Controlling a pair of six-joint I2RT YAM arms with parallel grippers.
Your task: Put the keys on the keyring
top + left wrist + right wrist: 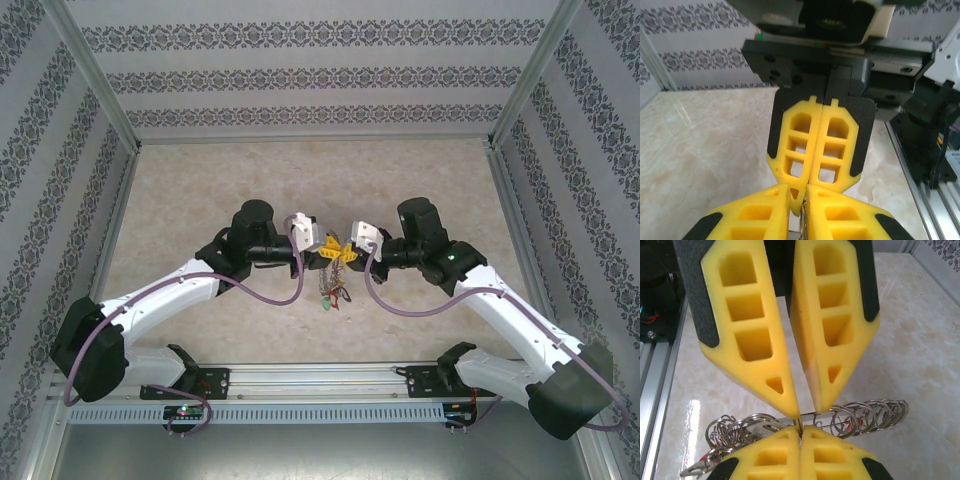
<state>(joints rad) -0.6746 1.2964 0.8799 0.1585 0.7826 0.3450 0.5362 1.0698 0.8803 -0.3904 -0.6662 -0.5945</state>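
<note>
Mid-threading, I'd say: keyring [852, 415] is off the bench [920, 340] between the tip-to-tip grippers, right gripper [807, 411] jaws pinched shut on its rim, left gripper [801, 434] jaws a narrow slit apart, grip unclear; keys [330, 291] dangle from it, can't tell how many are left.

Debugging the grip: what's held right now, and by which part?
Right gripper holds the keyring by its rim wire, jaws shut. Left gripper meets the same spot, jaws a crack apart; its grip cannot be told.

keyring [856, 415] lower part hidden behind right gripper [801, 432], dangling keys [329, 295] too small to distinguish
</note>
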